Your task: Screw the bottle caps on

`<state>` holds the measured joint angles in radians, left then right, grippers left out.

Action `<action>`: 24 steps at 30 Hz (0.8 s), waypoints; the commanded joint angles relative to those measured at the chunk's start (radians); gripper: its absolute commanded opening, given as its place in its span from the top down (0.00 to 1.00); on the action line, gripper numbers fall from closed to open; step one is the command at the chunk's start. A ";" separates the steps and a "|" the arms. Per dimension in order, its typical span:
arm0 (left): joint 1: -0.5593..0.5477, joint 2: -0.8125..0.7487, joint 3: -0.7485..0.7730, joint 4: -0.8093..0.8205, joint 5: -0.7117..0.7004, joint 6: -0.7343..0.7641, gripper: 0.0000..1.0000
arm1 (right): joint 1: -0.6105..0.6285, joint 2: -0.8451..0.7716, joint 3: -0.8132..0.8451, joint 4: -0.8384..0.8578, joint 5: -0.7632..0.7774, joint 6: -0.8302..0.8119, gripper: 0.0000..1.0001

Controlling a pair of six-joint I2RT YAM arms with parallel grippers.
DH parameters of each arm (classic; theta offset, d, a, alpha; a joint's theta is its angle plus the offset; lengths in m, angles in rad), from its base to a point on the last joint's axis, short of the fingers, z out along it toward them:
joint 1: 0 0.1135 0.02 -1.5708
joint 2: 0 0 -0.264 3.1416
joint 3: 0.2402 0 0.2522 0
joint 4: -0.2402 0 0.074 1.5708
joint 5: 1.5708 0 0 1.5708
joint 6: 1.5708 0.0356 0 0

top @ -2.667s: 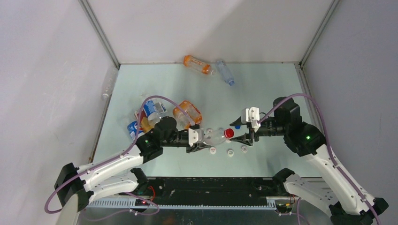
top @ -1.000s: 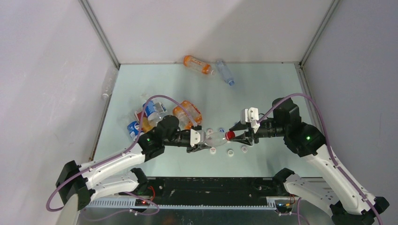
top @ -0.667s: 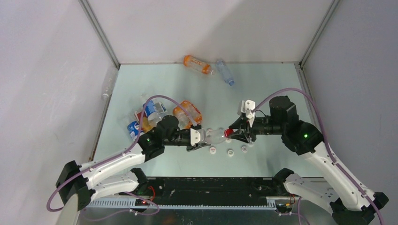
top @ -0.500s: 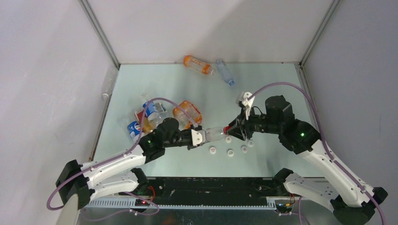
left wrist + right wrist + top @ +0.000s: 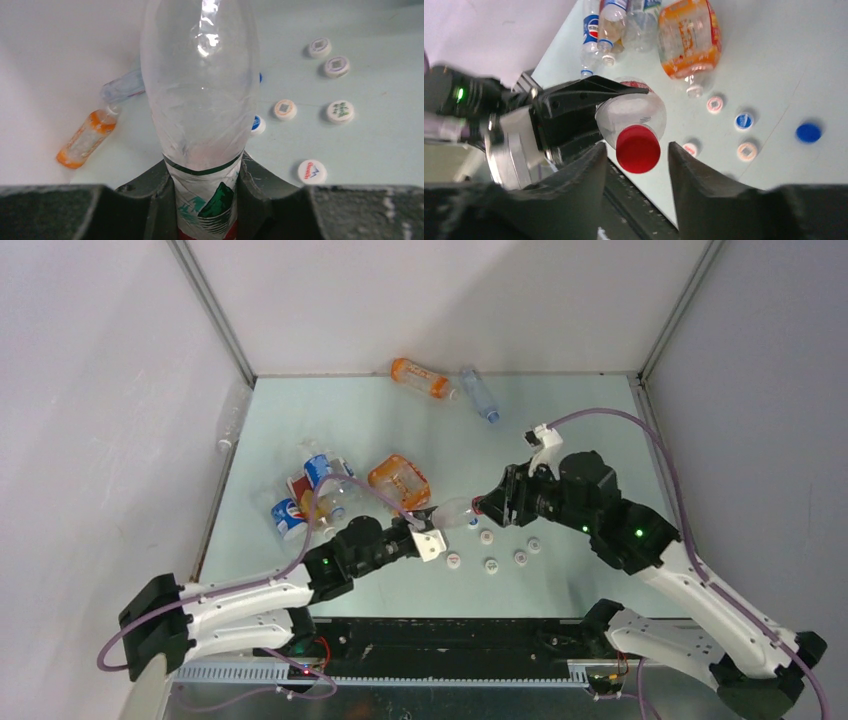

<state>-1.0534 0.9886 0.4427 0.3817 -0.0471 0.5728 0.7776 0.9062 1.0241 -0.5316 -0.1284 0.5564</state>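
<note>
Red cap (image 5: pixel 638 149) sits on the bottle (image 5: pixel 200 90) pinched by the left claw (image 5: pixel 202 200); the right claw (image 5: pixel 637 156), having twisted, now spreads around it, likely to re-grip.

clear bottle (image 5: pixel 200 100) aloft, red cap (image 5: pixel 638 148) on

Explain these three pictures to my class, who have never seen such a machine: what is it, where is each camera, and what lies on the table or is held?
Two robot arms are bolted at the near edge of the table. One picture looks down from above; the other two come from a camera on each wrist. The left hand is shut on a clear bottle. The right hand stands open around the red cap on that bottle's mouth, with gaps either side. Loose caps and more bottles lie on the table.
</note>
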 commanded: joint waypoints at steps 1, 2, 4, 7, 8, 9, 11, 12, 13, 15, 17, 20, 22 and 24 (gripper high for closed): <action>0.080 -0.061 0.058 -0.057 0.167 -0.092 0.93 | -0.014 -0.104 0.005 0.092 -0.100 -0.296 0.46; 0.101 -0.068 0.071 -0.087 0.225 -0.127 0.92 | -0.021 -0.134 0.005 0.087 -0.144 -0.342 0.45; 0.141 -0.084 0.091 -0.166 0.358 -0.152 0.91 | -0.029 -0.170 0.005 0.068 -0.188 -0.466 0.43; 0.156 -0.099 0.123 -0.291 0.484 -0.128 0.89 | -0.029 -0.193 0.009 0.002 -0.269 -0.688 0.43; 0.156 -0.098 0.144 -0.313 0.520 -0.122 0.89 | -0.026 -0.198 0.009 -0.028 -0.305 -0.771 0.43; 0.159 -0.096 0.155 -0.356 0.539 -0.111 0.89 | -0.025 -0.202 0.009 -0.044 -0.325 -0.812 0.43; 0.160 -0.084 0.196 -0.440 0.583 -0.094 0.89 | -0.017 -0.207 0.010 -0.090 -0.372 -0.931 0.44; 0.161 -0.071 0.225 -0.465 0.604 -0.087 0.90 | -0.010 -0.209 0.010 -0.122 -0.401 -0.991 0.44; 0.162 -0.065 0.252 -0.506 0.613 -0.077 0.90 | -0.006 -0.214 0.010 -0.133 -0.428 -1.031 0.45; 0.162 -0.048 0.278 -0.539 0.635 -0.067 0.91 | 0.005 -0.217 0.009 -0.162 -0.490 -1.106 0.45; 0.162 -0.033 0.295 -0.554 0.653 -0.059 0.91 | 0.016 -0.217 0.009 -0.182 -0.495 -1.152 0.45; 0.161 -0.011 0.313 -0.566 0.678 -0.052 0.91 | 0.024 -0.216 0.009 -0.194 -0.488 -1.191 0.45; 0.162 0.005 0.326 -0.578 0.699 -0.045 0.91 | 0.027 -0.215 0.010 -0.187 -0.488 -1.196 0.46; 0.162 0.023 0.343 -0.596 0.710 -0.037 0.91 | 0.028 -0.210 0.010 -0.179 -0.484 -1.198 0.46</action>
<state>-0.8978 0.9844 0.7322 -0.1658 0.5877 0.5041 0.7998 0.6914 1.0218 -0.7155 -0.5880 -0.5686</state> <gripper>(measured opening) 0.372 0.543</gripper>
